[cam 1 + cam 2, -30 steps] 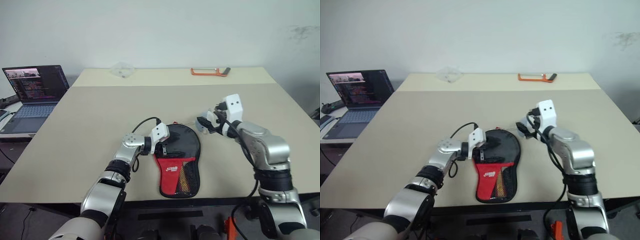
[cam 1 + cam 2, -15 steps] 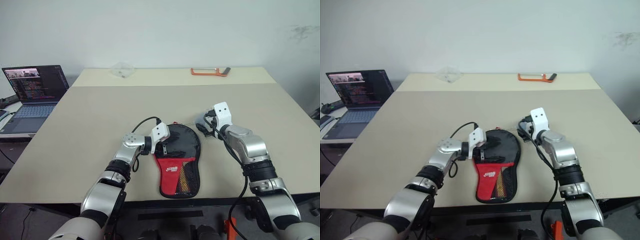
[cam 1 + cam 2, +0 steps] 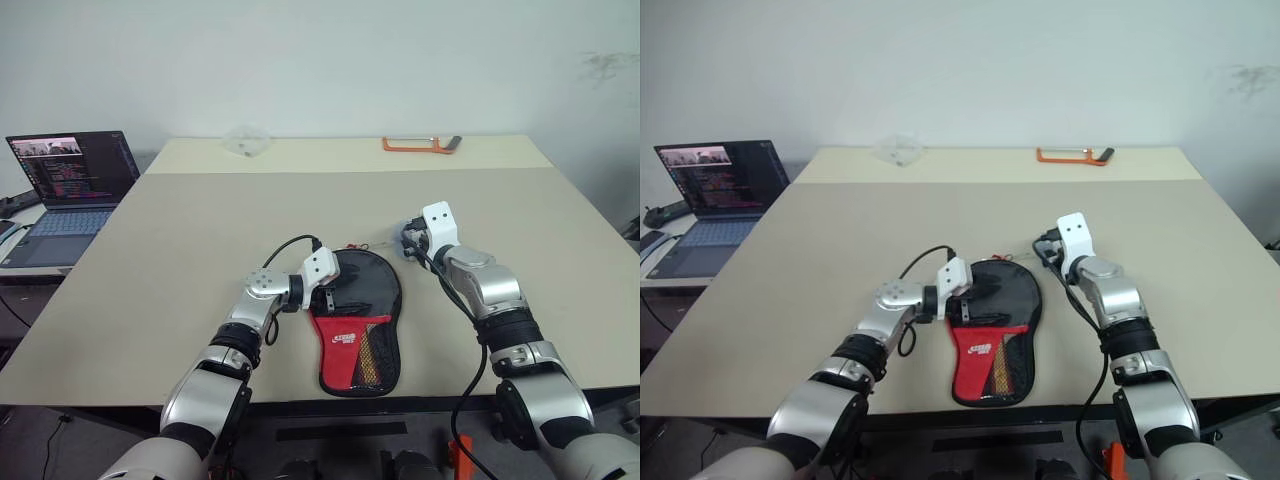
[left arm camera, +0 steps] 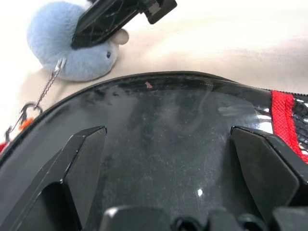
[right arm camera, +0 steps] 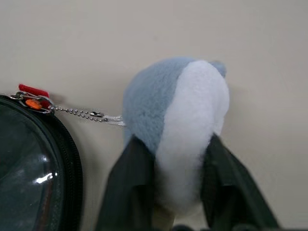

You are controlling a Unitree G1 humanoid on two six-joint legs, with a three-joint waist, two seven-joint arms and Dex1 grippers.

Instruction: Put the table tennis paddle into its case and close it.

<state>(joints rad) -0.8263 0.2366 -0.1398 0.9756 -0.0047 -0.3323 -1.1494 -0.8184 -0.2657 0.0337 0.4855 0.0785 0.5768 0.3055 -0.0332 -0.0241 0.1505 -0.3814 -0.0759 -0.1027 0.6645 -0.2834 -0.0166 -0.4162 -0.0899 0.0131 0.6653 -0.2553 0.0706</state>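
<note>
The case (image 3: 357, 318) lies flat near the worktop's (image 3: 200, 230) front edge, zip closed. The left gripper (image 3: 327, 297) rests over its black part, jaws wide. The right gripper (image 5: 168, 192) has its jaws clamped on a blue-white plush charm (image 5: 180, 120) chained to the zip.

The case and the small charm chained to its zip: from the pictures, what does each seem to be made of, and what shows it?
The case: probably black fabric with a glossy clear-plastic face, which shows glare; red fabric and black mesh lower down. The charm: soft plush, judging by its fuzzy blue-and-white pile, on a metal-looking bead chain.
</note>
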